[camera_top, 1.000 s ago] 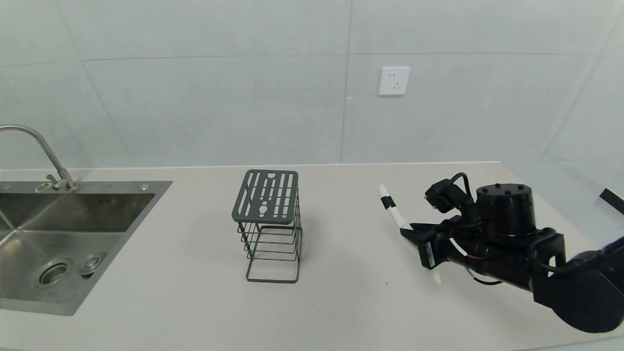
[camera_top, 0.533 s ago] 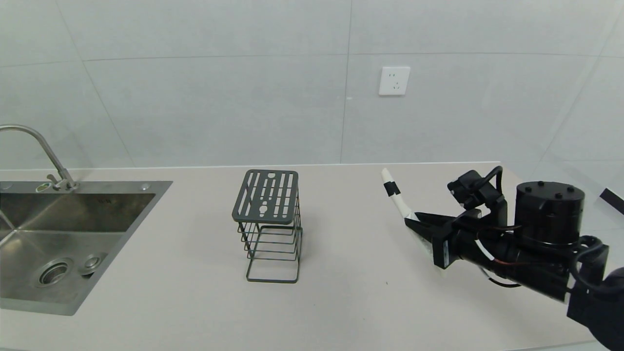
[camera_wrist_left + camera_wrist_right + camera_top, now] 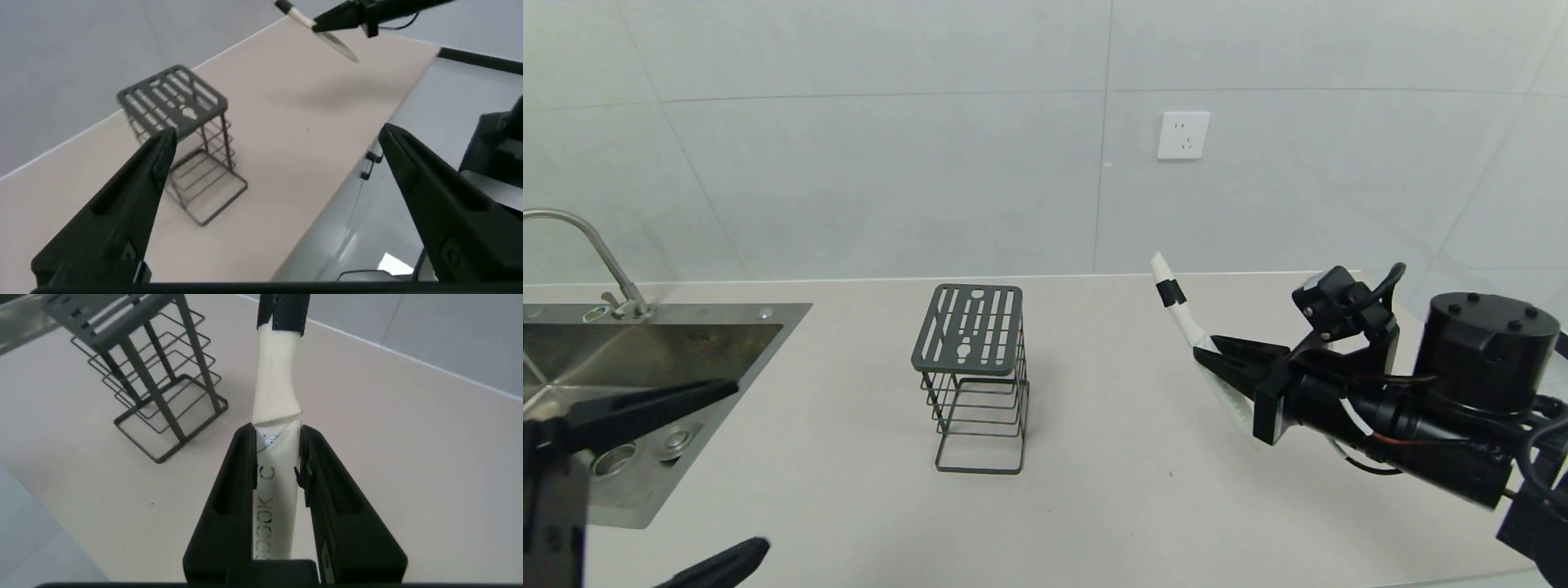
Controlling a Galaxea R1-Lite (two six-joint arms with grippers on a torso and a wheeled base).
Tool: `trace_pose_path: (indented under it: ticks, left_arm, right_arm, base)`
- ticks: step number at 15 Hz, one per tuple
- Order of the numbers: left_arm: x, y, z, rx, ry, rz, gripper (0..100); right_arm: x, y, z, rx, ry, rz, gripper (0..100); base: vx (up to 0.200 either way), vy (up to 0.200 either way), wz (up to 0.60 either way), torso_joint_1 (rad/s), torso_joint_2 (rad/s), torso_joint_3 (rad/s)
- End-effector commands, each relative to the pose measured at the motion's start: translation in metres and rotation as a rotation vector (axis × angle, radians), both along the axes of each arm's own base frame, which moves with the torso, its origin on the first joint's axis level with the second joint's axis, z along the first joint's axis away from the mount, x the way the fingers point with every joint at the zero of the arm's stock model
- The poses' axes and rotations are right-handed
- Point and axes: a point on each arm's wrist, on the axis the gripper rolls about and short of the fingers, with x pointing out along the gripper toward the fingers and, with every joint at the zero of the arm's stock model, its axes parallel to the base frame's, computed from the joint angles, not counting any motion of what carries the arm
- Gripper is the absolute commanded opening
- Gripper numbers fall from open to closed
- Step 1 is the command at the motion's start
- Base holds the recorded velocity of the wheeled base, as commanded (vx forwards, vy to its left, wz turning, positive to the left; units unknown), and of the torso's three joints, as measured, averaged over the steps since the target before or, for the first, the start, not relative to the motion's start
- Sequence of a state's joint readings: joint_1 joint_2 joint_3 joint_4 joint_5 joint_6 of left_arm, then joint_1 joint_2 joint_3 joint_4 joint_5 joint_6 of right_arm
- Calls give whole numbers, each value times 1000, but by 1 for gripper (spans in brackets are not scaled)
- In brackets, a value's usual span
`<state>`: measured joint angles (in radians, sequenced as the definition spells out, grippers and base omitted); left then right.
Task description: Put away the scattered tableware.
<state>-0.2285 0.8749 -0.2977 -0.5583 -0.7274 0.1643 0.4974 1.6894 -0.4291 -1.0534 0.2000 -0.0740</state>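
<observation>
A white knife (image 3: 1183,320) with a black band near its handle end is held off the counter, tilted up toward the wall, on the right. My right gripper (image 3: 1205,356) is shut on its blade part; the right wrist view shows the knife (image 3: 278,392) clamped between the fingers of that gripper (image 3: 275,439). A dark wire utensil rack (image 3: 970,377) with a slotted top stands mid-counter, well left of the knife. My left gripper (image 3: 752,464) hovers open at the front left, near the sink's corner. From the left wrist, the rack (image 3: 180,147) and the held knife (image 3: 323,28) lie beyond the left gripper (image 3: 278,137).
A steel sink (image 3: 727,314) with a curved faucet (image 3: 588,245) takes up the left end. A wall socket (image 3: 1183,135) sits above the counter. Bare counter (image 3: 1111,457) lies between the rack and the right arm; its front edge is near.
My right gripper has lifted the knife higher and tipped its handle up toward the wall. The left gripper has come into the head view at the lower left.
</observation>
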Motion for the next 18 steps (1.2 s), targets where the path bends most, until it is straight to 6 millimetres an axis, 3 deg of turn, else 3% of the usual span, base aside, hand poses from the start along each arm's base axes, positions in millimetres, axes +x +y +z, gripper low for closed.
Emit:
trace_pose_path:
  ticks: [1, 6, 10, 18]
  left_arm:
    - [67, -56, -21, 20, 39, -267, 100]
    - [129, -93, -40, -46, -167, -433, 100]
    - [150, -116, -25, -102, -215, -480, 100]
    - [197, -145, -25, -200, -113, -511, 100]
  right_arm:
    - [-4, 6, 4, 16, -25, 51, 0]
    - [-10, 6, 14, 24, -80, 83, 0]
    - [-18, 1, 24, 38, -130, 101, 0]
    - [-25, 3, 43, 75, -221, 165, 0]
  base:
    - [0, 0, 0, 0, 0, 0]
    - [0, 0, 0, 0, 0, 0]
    - [0, 0, 0, 0, 0, 0]
    - [0, 0, 0, 0, 0, 0]
